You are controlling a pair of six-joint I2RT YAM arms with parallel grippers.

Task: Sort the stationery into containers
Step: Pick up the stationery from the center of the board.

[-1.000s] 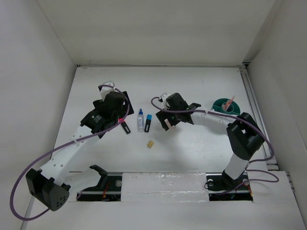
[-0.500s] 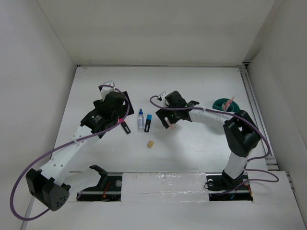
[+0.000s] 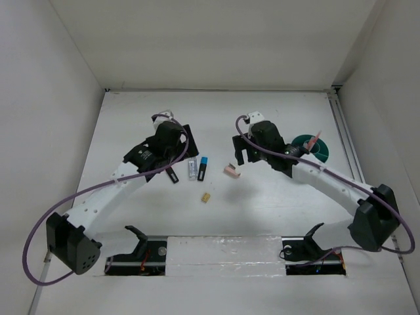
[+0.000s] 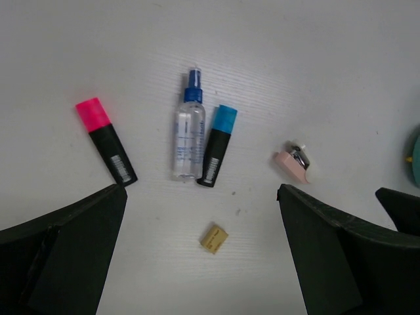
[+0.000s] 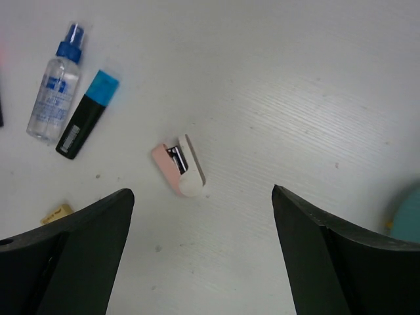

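Note:
A pink-capped marker (image 4: 105, 139), a clear blue-capped bottle (image 4: 189, 134) and a blue-capped marker (image 4: 216, 146) lie side by side on the table. A pink block (image 5: 178, 167) lies to their right, and a tiny tan piece (image 4: 214, 237) lies nearer me. My left gripper (image 4: 201, 216) hovers open above the pink-capped marker and the bottle and holds nothing. My right gripper (image 5: 202, 203) hangs open and empty just right of the pink block (image 3: 231, 171). The teal-green cup (image 3: 306, 146) stands at the right with salmon pencils (image 3: 316, 139) in it.
White walls enclose the table on three sides. A metal rail (image 3: 348, 151) runs along the right edge. The cup's rim (image 5: 408, 213) shows at the right edge of the right wrist view.
My right gripper has lifted up and slightly to the right, uncovering the pink block on the table. My left gripper has shifted right, toward the markers.

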